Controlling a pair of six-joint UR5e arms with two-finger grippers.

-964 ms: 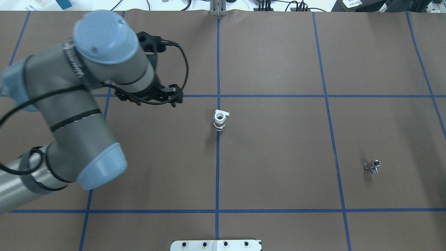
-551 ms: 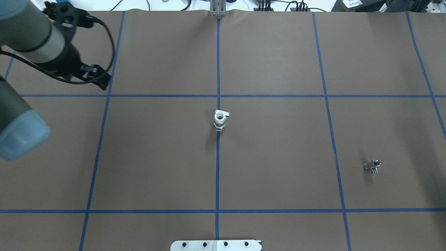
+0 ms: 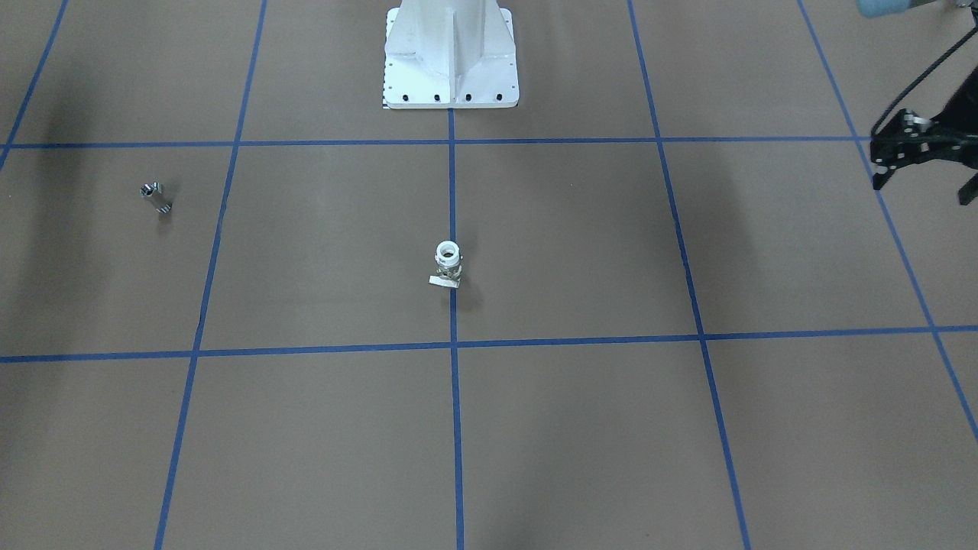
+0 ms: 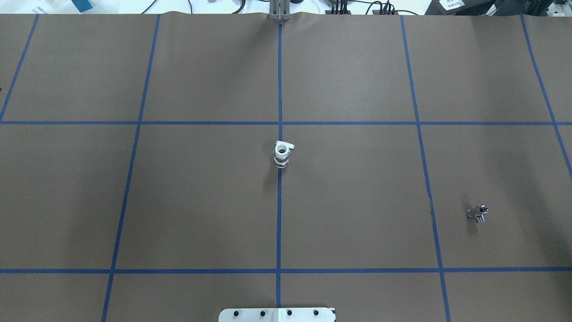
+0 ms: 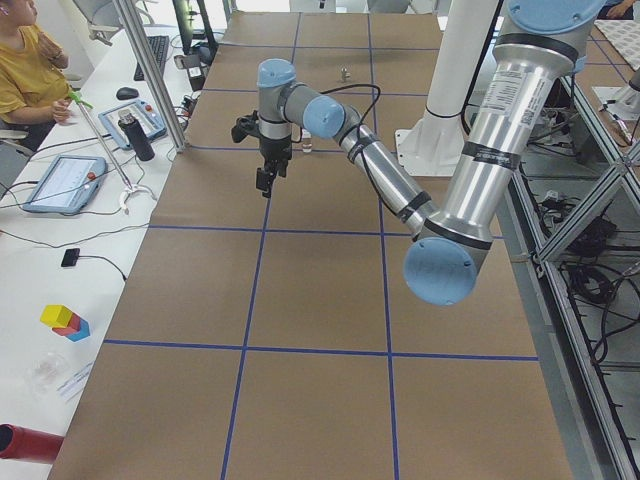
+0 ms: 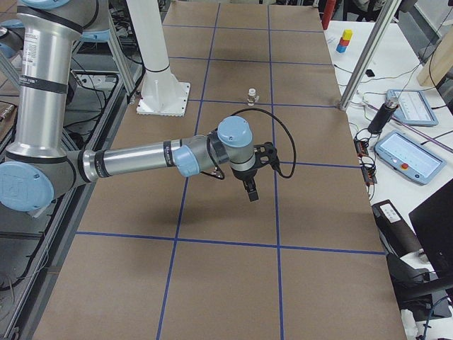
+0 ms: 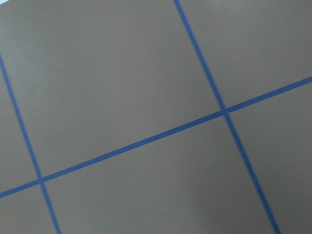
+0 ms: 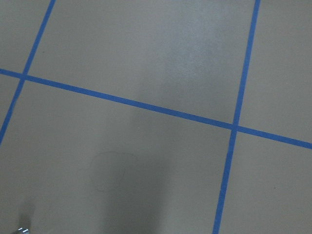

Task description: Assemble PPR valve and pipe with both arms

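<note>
The PPR valve (image 4: 282, 154) stands upright on the centre blue line, with its white collar on top and its pale tab at the base; it also shows in the front view (image 3: 448, 263). The pipe (image 4: 477, 213), a small shiny metal stub, lies far to the right of the valve, alone (image 3: 157, 197). My left gripper (image 3: 923, 191) hangs above the table's left end, far from the valve, its fingers apart and empty. My right gripper (image 6: 250, 190) hovers over bare table near the right end; I cannot tell whether it is open or shut.
Brown paper with blue tape grid lines covers the table (image 4: 357, 80). The white bolted pedestal (image 3: 451, 53) stands at the robot's edge. Tablets, a bottle and an operator are beside the table in the left side view (image 5: 60, 180).
My left arm has swung away to the left and out of the overhead view. The valve and the pipe have not moved.
</note>
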